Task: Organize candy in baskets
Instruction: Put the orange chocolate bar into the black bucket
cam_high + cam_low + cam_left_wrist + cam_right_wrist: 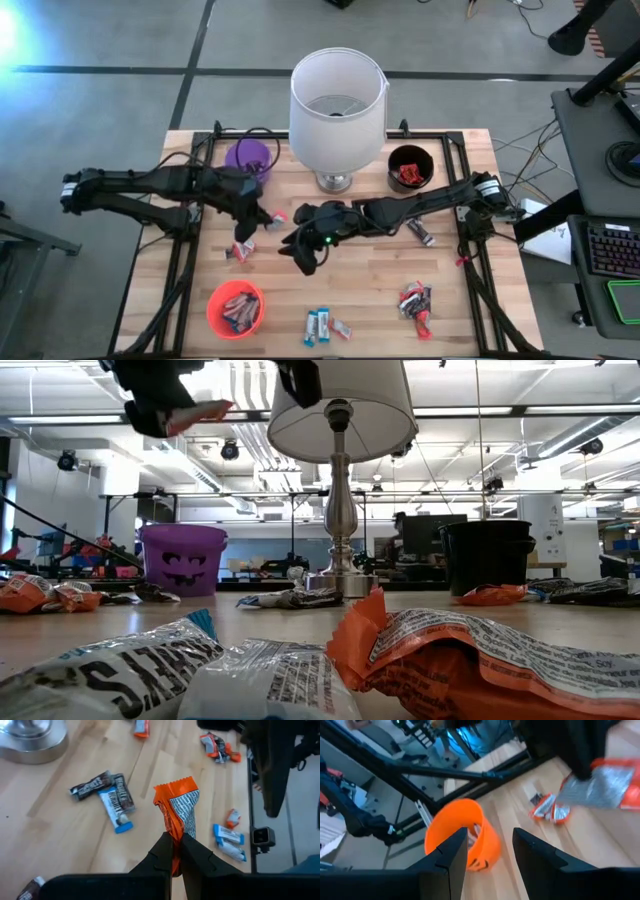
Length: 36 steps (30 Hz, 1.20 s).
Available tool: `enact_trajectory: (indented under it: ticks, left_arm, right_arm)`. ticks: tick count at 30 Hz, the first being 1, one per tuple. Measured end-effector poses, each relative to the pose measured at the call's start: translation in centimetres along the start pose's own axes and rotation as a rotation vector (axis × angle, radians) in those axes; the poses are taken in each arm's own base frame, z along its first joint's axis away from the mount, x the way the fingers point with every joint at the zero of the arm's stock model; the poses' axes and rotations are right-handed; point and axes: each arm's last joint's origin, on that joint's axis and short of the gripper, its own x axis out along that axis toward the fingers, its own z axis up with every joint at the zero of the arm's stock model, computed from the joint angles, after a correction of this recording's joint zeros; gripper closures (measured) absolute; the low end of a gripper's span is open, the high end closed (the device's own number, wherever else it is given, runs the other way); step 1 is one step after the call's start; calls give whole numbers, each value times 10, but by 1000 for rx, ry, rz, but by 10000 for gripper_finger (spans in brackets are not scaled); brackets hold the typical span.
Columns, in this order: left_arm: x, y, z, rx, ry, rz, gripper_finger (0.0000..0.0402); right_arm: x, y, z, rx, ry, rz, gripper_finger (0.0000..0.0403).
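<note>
My left gripper (258,216) hangs above the table's left middle, shut on an orange-and-silver wrapped candy (179,812); the low view shows both high up (200,412). My right gripper (305,256) hovers near the table's middle, open and holding nothing; in its wrist view the fingers (490,857) frame the orange basket (466,840). The orange basket (236,308) stands at the near left with several candies in it. The purple basket (250,158) stands far left. The black basket (410,167), far right, holds red candy. My left gripper pinches one crimped end of the wrapper (175,847) between its two fingertips. The fingers slant down toward the table. The rest of the candy sticks out beyond the fingertips, lifted clear of the table.
A white-shaded lamp (338,100) on a metal base stands at the far middle. Loose candies lie below the left gripper (240,250), right of centre (421,232), near the front right (415,302) and at the front middle (320,325). A black frame (470,250) borders the table.
</note>
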Motion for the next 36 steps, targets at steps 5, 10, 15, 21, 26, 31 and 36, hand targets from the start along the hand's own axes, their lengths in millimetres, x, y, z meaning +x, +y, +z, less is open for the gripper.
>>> enact_trajectory:
  ticks: [5,10,15,21,26,31,36]
  left_arm:
    - [-2,-7,-2,39,-12,14,401]
    - [-12,-14,0,74,-53,6,401]
    - [-27,-19,8,110,-126,-2,401]
    - [-41,-22,10,151,-176,-19,401]
    - [-42,-22,10,163,-179,-19,401]
    - [-38,-22,10,188,-172,-22,401]
    - [-37,-23,11,199,-163,-37,401]
  right_arm:
    - [-3,3,10,15,-90,-82,255]
    - [-5,4,15,87,-134,-109,255]
    - [-6,3,16,129,-166,-138,255]
    - [-6,4,17,136,-181,-145,255]
    - [-7,2,19,136,-217,-190,255]
    - [-7,-1,21,140,-244,-219,254]
    - [-8,-6,24,144,-277,-257,254]
